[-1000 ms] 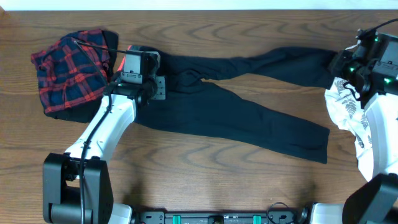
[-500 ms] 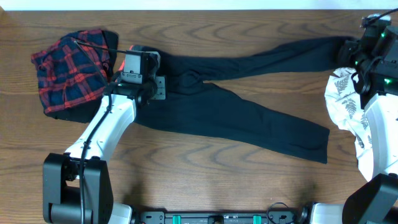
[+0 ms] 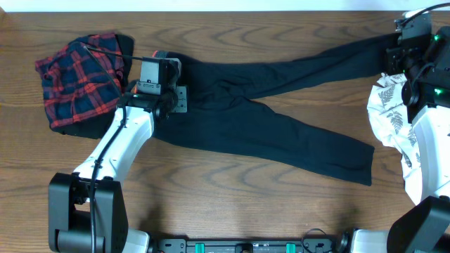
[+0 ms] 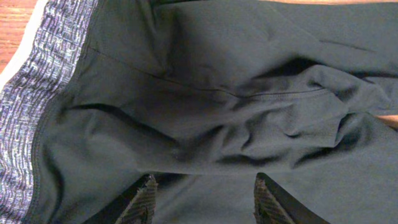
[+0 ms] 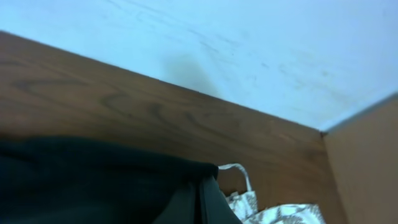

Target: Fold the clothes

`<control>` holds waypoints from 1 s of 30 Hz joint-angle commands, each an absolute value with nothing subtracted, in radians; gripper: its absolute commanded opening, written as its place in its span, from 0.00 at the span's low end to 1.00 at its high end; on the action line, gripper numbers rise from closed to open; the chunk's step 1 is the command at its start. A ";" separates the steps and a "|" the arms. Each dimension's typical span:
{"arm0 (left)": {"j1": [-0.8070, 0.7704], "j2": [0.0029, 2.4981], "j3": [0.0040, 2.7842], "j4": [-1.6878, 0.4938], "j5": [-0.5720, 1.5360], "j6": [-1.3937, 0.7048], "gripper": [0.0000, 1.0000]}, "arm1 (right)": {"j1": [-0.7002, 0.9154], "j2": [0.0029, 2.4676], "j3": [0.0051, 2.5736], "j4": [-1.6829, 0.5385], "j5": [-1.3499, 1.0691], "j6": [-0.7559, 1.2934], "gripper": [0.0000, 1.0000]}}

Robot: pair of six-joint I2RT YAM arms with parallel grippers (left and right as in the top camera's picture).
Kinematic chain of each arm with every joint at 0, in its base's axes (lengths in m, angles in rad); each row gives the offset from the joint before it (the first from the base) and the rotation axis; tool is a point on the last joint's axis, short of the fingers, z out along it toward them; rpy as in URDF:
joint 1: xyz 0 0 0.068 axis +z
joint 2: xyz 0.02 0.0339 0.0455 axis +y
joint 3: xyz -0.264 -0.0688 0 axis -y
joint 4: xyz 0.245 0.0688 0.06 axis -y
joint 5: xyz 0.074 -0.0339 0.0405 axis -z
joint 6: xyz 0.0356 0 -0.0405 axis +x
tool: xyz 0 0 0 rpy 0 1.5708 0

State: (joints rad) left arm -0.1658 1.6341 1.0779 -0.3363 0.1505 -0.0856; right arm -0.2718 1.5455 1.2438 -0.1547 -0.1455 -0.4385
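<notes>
**A:** How will the leggings [image 3: 281, 133] handle?

**B:** Probably light, limp and stretchy: matte black knit. One leg slants towards the worktop's [image 3: 211, 211] front edge, on the right. I'd take the speckled grey waistband [image 4: 34, 106], the firmest part.

**A:** The claws?

**B:** The left claw [image 4: 205, 199] stands open over the seat, left of the middle. The right claw [image 3: 397, 50] is closed on the other leg's end at the far right corner.

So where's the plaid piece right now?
In the overhead view, the plaid piece lies bunched near the table's far left corner, just left of the left gripper and the waistband of the leggings.
</notes>
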 commanded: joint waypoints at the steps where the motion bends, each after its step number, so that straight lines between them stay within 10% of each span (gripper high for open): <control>1: -0.163 1.620 1.084 -0.339 0.146 -0.091 0.51 | -0.274 1.551 1.249 -0.153 -0.159 -0.509 0.01; 30: -0.163 1.620 1.084 -0.339 0.146 -0.090 0.51 | -0.329 1.580 1.248 -0.633 0.109 0.120 0.01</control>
